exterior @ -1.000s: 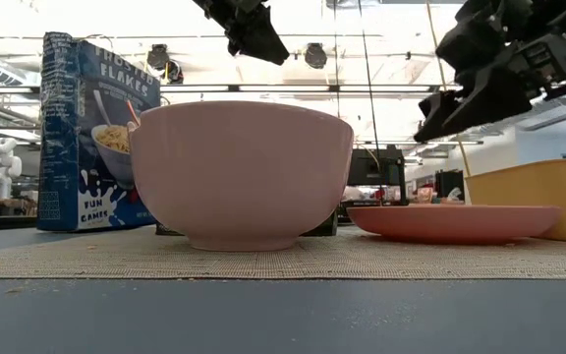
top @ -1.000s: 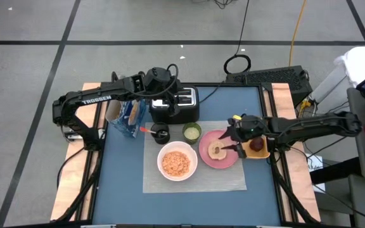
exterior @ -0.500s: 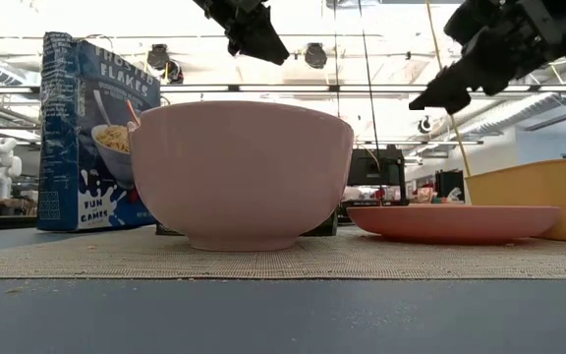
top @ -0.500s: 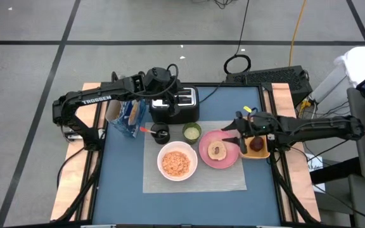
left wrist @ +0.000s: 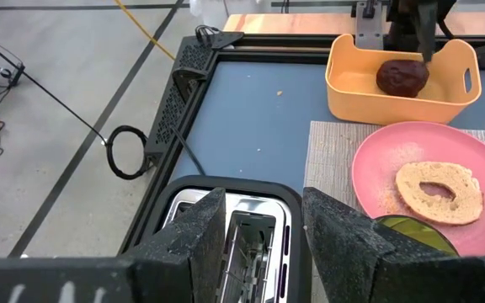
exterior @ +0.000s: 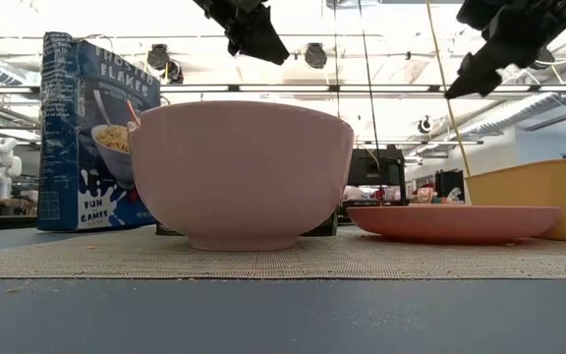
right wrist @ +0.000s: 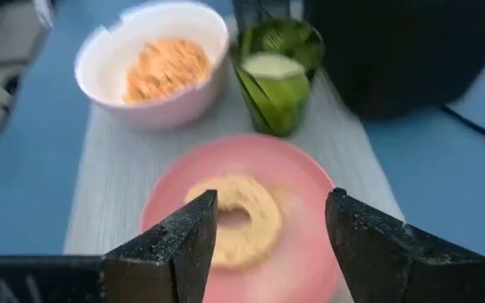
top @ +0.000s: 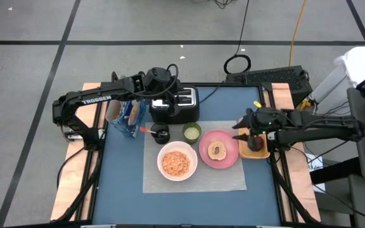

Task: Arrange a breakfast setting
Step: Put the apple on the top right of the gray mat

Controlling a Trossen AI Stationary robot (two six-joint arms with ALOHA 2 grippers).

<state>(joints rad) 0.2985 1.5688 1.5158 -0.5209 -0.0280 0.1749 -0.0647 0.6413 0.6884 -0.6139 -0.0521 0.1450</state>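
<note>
High view — your right gripper (top: 238, 132) hangs open beside the plate (top: 229, 156); left gripper (top: 168, 103), open, over the toaster (top: 184, 101).

A black-and-silver toaster (top: 176, 104) stands at the far side of the blue counter (top: 189, 202). Well to its right, at the counter's right edge, sits an orange rectangular tray (top: 256, 147) holding a dark round lump (left wrist: 402, 76).

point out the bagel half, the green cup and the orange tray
bagel half (top: 217, 150), high view, on its ring beside the hole
green cup (right wrist: 276, 84), right wrist view, on its front wall
orange tray (left wrist: 369, 94), left wrist view, on its near outer wall
</note>
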